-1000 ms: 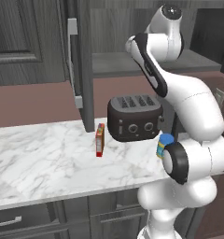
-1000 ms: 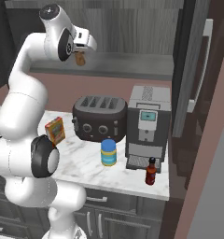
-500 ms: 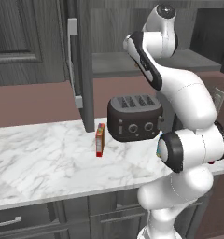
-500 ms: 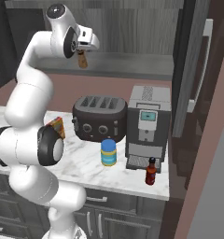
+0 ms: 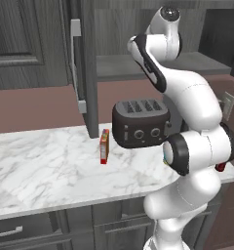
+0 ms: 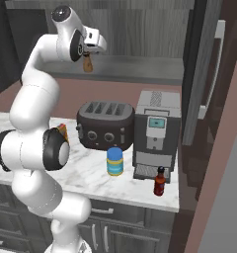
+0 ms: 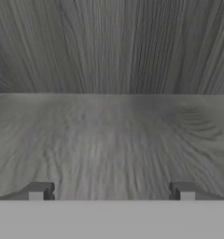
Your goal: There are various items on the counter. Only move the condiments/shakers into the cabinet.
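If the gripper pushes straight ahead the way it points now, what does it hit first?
Probably the cabinet's back wall. The open gripper looks along the bare grey shelf, with nothing between its fingertips and that wall; depth is hard to judge.

The arm (image 5: pixel 197 102) is a chain of glossy white, rounded shells, swelling into a bulbous pedestal at the bottom of the left base view; between the shells sit dark, near-black joint rings, the broadest a round disc at the lower right of that frame, and a small dark cap crowns the top link at upper centre. In the hand view, two small dark grey square fingertips (image 7: pixel 38 190) rise at the lower left and lower right.
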Motion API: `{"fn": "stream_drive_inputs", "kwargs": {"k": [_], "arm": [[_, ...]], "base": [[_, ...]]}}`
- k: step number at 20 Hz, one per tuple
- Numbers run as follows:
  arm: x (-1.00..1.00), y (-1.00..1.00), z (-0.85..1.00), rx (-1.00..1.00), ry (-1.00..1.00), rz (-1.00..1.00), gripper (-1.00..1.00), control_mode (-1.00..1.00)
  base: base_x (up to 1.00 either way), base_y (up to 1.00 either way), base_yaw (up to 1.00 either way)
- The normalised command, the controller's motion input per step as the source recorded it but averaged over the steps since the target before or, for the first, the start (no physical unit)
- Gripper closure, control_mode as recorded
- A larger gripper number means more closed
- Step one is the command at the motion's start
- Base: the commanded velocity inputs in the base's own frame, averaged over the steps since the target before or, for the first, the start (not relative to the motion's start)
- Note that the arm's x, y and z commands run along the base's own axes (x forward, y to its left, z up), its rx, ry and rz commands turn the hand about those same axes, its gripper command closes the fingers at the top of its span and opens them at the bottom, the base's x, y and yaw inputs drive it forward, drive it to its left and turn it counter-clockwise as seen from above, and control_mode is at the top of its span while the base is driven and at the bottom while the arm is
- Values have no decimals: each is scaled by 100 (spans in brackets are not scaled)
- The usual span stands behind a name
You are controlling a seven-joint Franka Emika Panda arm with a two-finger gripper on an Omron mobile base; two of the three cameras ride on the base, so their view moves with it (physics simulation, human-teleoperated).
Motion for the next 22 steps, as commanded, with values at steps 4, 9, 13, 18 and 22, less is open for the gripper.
{"fn": "stream_drive_inputs", "kwargs": {"k": [4, 9, 13, 18, 22], "arm": [[7, 0, -2, 0, -2, 0, -100, -100], [1, 0, 0, 0, 0, 0, -100, -100], [5, 2, 0, -3, -11, -2, -100, -100], [46, 11, -16, -12, -23, -7, -100, -100], [20, 2, -4, -4, -10, -2, -100, -100]], "base": [[0, 0, 0], [0, 0, 0], [0, 0, 0], [0, 0, 0], [0, 0, 0]]}}
